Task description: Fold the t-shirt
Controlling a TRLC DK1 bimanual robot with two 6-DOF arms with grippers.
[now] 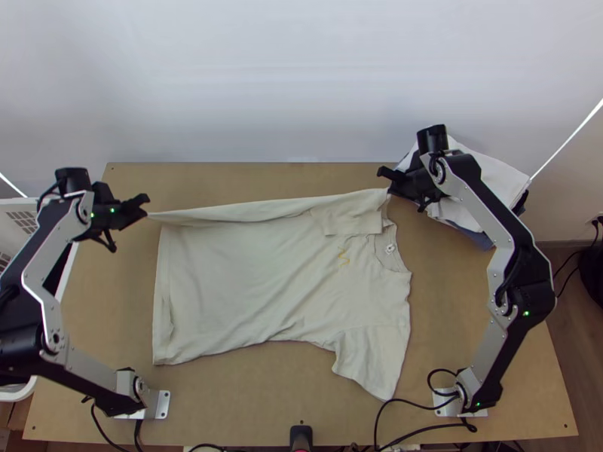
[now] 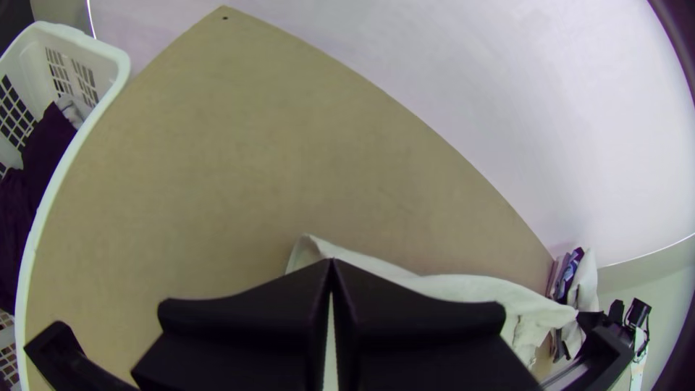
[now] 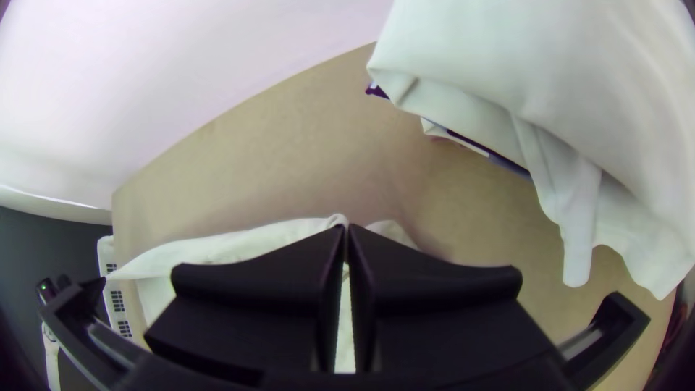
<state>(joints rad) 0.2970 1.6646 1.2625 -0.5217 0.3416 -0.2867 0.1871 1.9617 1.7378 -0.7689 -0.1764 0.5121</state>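
Note:
The pale t-shirt lies mostly spread on the table, its collar toward the right and one sleeve pointing to the near edge. Its far edge is lifted and partly folded over, stretched between both grippers. My left gripper is shut on the hem-side corner; in the left wrist view the fingers of my left gripper meet over the cloth. At the shoulder end, my right gripper is shut on the shirt; in the right wrist view, my right gripper pinches the cloth.
A stack of folded clothes stands at the back right, beside and beneath the right gripper's arm. At the left edge is a white basket with dark clothing in it. Bare wooden table shows behind the shirt.

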